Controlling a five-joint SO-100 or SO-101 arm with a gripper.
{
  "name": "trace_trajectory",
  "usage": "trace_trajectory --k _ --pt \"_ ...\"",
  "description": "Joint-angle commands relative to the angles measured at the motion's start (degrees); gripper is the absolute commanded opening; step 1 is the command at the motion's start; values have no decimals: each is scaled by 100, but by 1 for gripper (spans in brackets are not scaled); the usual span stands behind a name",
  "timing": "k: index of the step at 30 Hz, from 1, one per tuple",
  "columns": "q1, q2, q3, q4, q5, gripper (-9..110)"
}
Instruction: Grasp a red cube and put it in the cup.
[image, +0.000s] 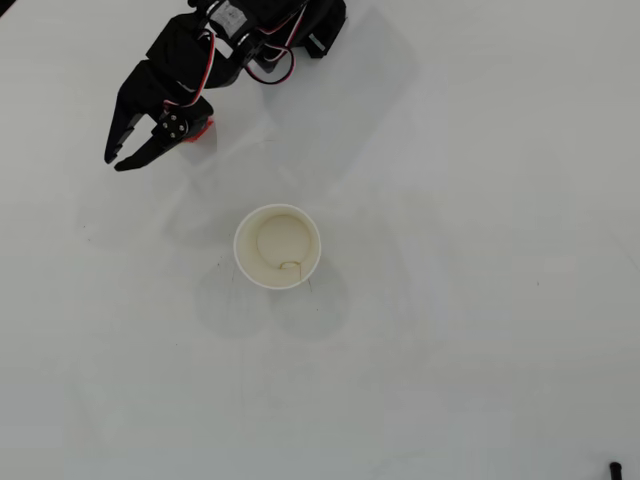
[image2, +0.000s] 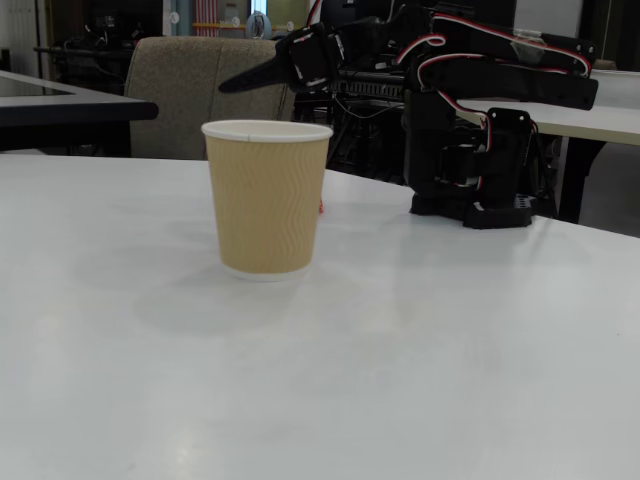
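The black two-finger gripper (image: 122, 162) hangs in the air above the white table (image: 480, 330), up-left of the cup in the overhead view, fingertips close together with only a sliver of gap and nothing between them. So it is near closed and empty.

The small bright red cube (image: 203, 130) sits on the table and is mostly hidden under the gripper body in the overhead view. Only a red edge shows beside the black servo housing. In the fixed view a thin red sliver (image2: 321, 207) peeks out just behind the cup's right side.

The round paper cup, tan-sleeved with a white rim and cream inside (image: 278, 246), stands upright and empty, well apart from the fingertips.

Risks, as I judge them:
- The fingertips sit past the cube, so a straight descent misses it or lands the gripper body on it.
- The jaws are too narrow to straddle the cube; dropping like this would knock it away.
- The cube lies near the cup, so a swing back could clip the light cup and tip it.
- The overhead camera barely sees the cube, so alignment is hard to judge.
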Motion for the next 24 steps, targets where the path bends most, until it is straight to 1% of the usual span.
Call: trace_trajectory --k 1,10,24 --pt "88 97 431 -26 -53 0" --pt "316 105 431 -281 -53 0" --pt "255 105 431 123 -53 0"
